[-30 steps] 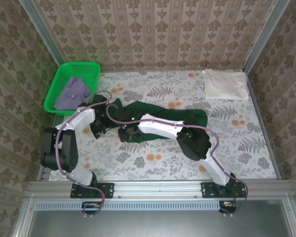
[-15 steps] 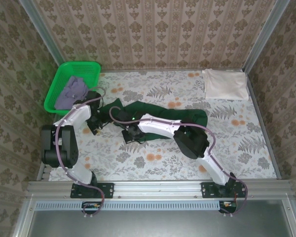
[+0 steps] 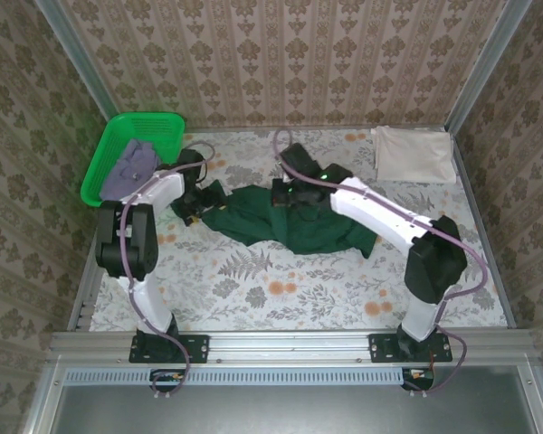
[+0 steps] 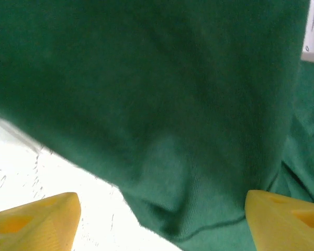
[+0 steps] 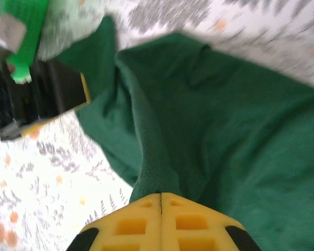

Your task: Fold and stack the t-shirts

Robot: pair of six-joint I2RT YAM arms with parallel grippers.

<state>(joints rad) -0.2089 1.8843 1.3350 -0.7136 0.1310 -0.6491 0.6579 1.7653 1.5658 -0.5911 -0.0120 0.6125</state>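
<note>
- Our right fingers (image 5: 131, 225) were shut tight on a raised ridge of the dark green t-shirt (image 5: 240, 130).
- Our left fingers (image 4: 36, 222) stood wide apart over its left end, gripping nothing.
- The shirt lay crumpled across the middle of the table (image 3: 344, 289).
- We judged it soft, light and limp, likely to sag, so hems or shoulder seams seemed the best holds.

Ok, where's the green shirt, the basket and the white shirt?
green shirt (image 3: 290, 231), top view, middle of the cloth
basket (image 3: 149, 117), top view, far rim
white shirt (image 3: 414, 154), top view, middle of the folded cloth
</note>
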